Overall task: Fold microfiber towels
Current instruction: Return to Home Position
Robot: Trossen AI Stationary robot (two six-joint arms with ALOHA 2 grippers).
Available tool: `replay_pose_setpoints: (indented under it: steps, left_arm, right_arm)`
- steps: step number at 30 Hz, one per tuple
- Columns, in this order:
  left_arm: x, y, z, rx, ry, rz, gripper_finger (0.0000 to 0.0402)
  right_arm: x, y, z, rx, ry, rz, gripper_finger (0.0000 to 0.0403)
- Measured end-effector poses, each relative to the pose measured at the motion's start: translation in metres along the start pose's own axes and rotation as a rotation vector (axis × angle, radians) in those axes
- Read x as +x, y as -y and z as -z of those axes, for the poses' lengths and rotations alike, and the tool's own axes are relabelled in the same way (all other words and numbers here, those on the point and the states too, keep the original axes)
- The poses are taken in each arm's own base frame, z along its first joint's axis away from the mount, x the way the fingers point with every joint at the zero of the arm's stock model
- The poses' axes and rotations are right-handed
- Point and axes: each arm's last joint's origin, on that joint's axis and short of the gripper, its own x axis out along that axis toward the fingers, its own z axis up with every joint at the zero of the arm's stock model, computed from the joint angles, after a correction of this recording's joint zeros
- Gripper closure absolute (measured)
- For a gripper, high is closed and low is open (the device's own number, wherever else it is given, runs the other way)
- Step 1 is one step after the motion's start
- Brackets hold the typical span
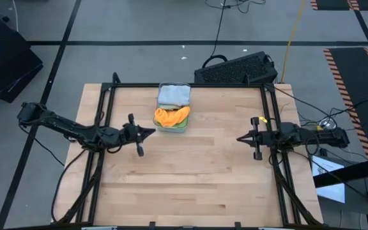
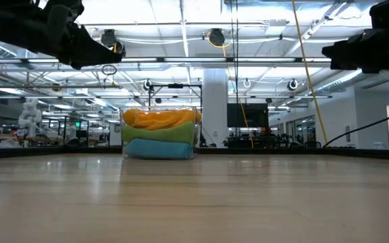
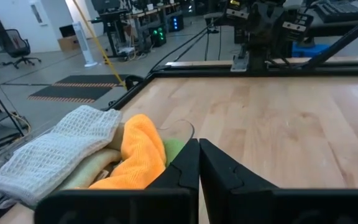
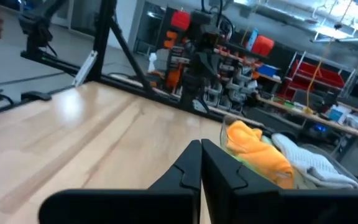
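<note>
At the far edge of the desk [image 1: 190,185], a little left of centre, a clear plastic bin [image 1: 174,84] is seen, and the microfiber towels are stacked inside it. From above, the light grey towel [image 1: 173,94] is shown lying over the far half of the bin. The orange towel [image 1: 171,115] is bunched over the near half, with a strip of green towel [image 1: 183,126] showing at its near right side. From desk height the stack is seen through the bin's wall: the blue towel [image 2: 157,149] lies at the bottom, green above it, and orange on top, bulging over the rim.

Just left of the bin's near end, the left pincer [image 1: 149,132] is held above the desk, pointed to the right. Its fingers are pressed together on nothing, as the left wrist view shows. Well to the right of the bin, close to the desk's right edge, the right pincer [image 1: 241,137] is held pointing left, and its fingers are likewise brought together. No towel and no part of the bin is touched by either pincer.
</note>
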Motion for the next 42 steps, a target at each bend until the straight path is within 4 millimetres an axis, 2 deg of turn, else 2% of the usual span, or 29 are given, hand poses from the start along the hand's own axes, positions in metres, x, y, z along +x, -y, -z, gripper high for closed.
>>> replay_pose_setpoints:
  steps: [6,12,18,27,33,42]
  left_arm:
    - [0.0,0.0,0.002,0.013,-0.004,0.023,0.0398]
    - [-0.005,-0.001,0.02,-0.011,0.039,0.051,0.0398]
    - [-0.012,-0.003,0.03,-0.029,0.076,0.125,0.0397]
    - [-0.028,-0.01,0.048,-0.019,0.101,0.217,0.0399]
    - [-0.036,-0.013,0.044,0.015,0.146,0.274,0.0399]
    - [-0.05,-0.021,0.035,0.045,0.237,0.267,0.0399]
  right_arm:
    - [0.0,0.001,0.004,0.014,-0.04,0.011,0.0403]
    - [0.0,0.001,0.005,0.032,-0.048,0.01,0.0403]
    - [0.0,0.003,-0.002,0.03,0.019,0.028,0.0403]
    - [0.0,0.003,-0.003,0.028,0.035,0.033,0.0403]
    - [0.0,0.003,-0.004,0.027,0.038,0.035,0.0403]
    - [0.0,0.003,-0.004,0.027,0.038,0.035,0.0403]
